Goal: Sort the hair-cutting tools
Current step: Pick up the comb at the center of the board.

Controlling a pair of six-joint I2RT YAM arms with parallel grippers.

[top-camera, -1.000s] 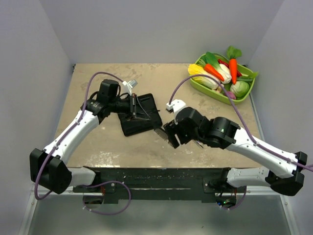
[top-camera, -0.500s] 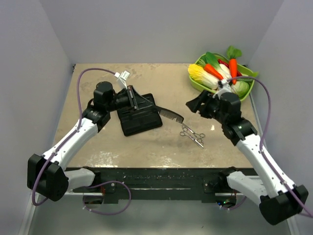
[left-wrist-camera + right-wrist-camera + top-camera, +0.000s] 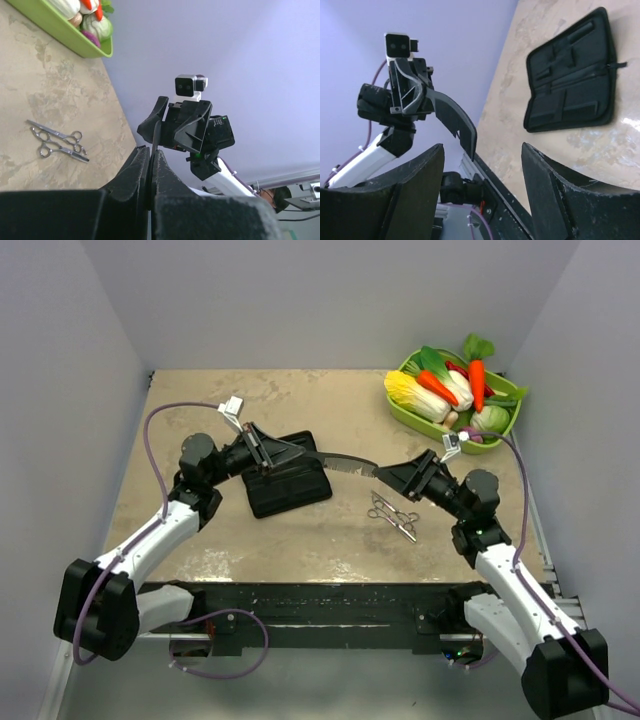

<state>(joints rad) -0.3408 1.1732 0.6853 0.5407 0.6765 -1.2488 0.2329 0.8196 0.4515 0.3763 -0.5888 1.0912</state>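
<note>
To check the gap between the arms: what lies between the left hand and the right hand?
A black comb, gripped by the left hand, bridges the gap toward the open right hand; the top view shows it.

On the table [image 3: 320, 400] the case [image 3: 288, 482] lay just toward 9 o'clock of centre, the scissors [image 3: 393, 517] at its 4 o'clock, a little clear of it. The tray [image 3: 432, 428] sat in the far 1 o'clock corner. The comb [image 3: 340, 464] hung above the table – one end in the left gripper [image 3: 285, 448] at 9 o'clock, the other between the right gripper [image 3: 388, 475] fingers at 3 o'clock.
</note>
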